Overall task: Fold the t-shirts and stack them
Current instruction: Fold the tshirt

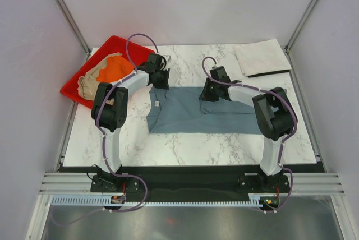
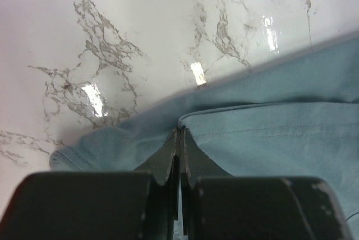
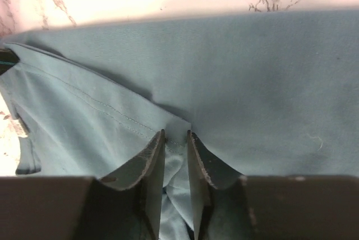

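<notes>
Mid-frame, blue-grey t-shirt (image 1: 190,118) lies half-folded, L gripper (image 2: 179,139) pinching its cloth & R gripper (image 3: 175,139) closing on it; off-white t-shirt (image 1: 261,58) folded upper right; orange t-shirt (image 1: 115,69) & tan t-shirt (image 1: 88,84) unfolded in red tray (image 1: 76,93), upper left.

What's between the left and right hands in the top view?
Only the slate blue-grey t-shirt: its far edge runs from the left hand to the right hand, nothing else there, seen in the top external view.
</notes>
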You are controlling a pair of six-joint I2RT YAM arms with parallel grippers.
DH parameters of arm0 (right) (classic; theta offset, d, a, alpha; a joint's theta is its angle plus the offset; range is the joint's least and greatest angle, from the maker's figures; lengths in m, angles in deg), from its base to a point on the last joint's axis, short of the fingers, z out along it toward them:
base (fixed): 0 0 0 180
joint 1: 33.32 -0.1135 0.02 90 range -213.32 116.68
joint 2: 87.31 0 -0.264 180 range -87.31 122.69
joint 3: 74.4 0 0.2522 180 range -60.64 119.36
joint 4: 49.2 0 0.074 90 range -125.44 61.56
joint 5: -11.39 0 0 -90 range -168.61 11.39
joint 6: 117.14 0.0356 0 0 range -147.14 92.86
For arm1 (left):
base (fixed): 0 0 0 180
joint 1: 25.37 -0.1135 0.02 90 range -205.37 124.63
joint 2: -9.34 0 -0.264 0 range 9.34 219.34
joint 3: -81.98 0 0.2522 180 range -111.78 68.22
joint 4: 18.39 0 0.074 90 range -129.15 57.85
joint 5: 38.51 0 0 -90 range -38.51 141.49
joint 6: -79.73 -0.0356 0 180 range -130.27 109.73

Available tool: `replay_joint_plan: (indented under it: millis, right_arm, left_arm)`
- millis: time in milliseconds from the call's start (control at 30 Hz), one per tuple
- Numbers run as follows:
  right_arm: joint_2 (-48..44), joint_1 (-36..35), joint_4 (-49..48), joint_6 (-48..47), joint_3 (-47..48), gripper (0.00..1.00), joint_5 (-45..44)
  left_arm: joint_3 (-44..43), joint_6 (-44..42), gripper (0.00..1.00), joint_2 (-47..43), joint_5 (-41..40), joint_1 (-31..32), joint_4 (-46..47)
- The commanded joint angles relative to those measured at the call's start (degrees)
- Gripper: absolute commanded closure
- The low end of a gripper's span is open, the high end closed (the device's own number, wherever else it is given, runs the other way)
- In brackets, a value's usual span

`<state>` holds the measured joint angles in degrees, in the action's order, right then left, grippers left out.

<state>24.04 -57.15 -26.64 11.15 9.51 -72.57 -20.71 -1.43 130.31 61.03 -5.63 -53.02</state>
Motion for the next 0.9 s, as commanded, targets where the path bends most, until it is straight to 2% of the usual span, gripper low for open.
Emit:
replay_joint_plan:
  millis: [0,133,233,500,867]
  right_arm:
    - [1.6,-0.2,-1.6,0.8,0.6,0.73,-1.2]
    - [1.5,-0.1,-1.2,0.2,1.2,0.93,-2.3]
    - [-0.4,-0.2,0.0,-0.6,0.9,1.00,-5.0]
    - [-6.1,-1.9,1.7,-2.2,-1.2,1.00,-12.5]
    - [-5.0,-2.5,2.1,-2.7,-1.1,1.00,-16.6]
  left_arm:
    - [-0.1,-2.3,0.98,-2.8,-0.9,0.0,1.5]
    - [-0.4,-1.9,0.98,-3.0,-0.1,-0.1,1.6]
    - [-0.8,-1.5,0.98,-3.5,0.3,-0.1,1.6]
    - [-3.7,-0.3,0.98,-2.3,2.5,-0.1,1.7]
    - [-5.8,-1.3,0.98,-0.5,0.6,0.0,1.9]
